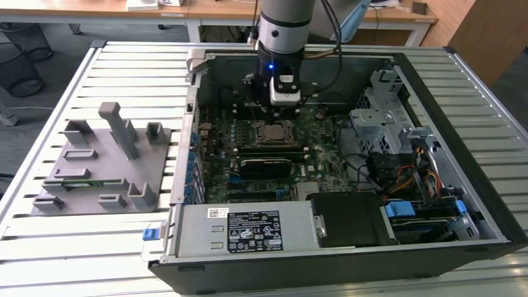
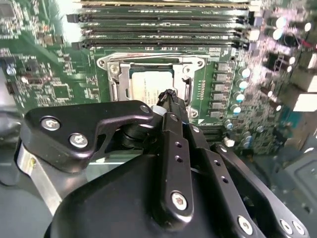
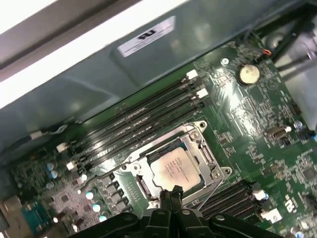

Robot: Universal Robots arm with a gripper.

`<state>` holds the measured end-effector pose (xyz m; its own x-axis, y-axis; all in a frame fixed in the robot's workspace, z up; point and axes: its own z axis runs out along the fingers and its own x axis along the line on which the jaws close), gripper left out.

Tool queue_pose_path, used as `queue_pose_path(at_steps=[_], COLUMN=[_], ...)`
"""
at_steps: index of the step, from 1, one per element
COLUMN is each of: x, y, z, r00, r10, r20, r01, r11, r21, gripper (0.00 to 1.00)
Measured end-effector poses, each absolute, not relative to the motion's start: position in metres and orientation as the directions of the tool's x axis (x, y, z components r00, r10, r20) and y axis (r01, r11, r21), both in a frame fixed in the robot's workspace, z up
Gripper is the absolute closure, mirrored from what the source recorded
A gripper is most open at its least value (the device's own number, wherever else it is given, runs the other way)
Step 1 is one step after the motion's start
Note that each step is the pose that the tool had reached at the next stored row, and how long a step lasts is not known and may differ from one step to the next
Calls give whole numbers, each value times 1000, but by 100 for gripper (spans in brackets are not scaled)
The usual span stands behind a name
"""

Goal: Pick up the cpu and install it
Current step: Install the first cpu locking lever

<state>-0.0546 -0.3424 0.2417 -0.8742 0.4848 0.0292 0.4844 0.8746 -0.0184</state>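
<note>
Nearest, in both wrist views, the black two-fingered gripper has its slim tips pressed together, pinching nothing. Just beyond the tips lies the cpu, a thin square chip with a pale silvery-grey metal top. It sits flat within the silver metal socket frame on the green circuit motherboard. Whether the tips touch the chip's edge cannot be told. Behind the socket run four long black memory slots, parallel to one another. In the exterior view the gripper hangs just above the socket, inside the open black computer case, which rests on a white slatted table. A grey moulded parts holder stands on the table, to the exterior view's left of the case.
</note>
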Motion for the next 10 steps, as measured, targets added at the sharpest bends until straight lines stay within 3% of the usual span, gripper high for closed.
queue_pose_path(at_steps=[10], x=[-55], y=[-342], z=[241], r00=[-938], r10=[347], r20=[17], r01=[347], r11=[938], r21=[-13], gripper=[89])
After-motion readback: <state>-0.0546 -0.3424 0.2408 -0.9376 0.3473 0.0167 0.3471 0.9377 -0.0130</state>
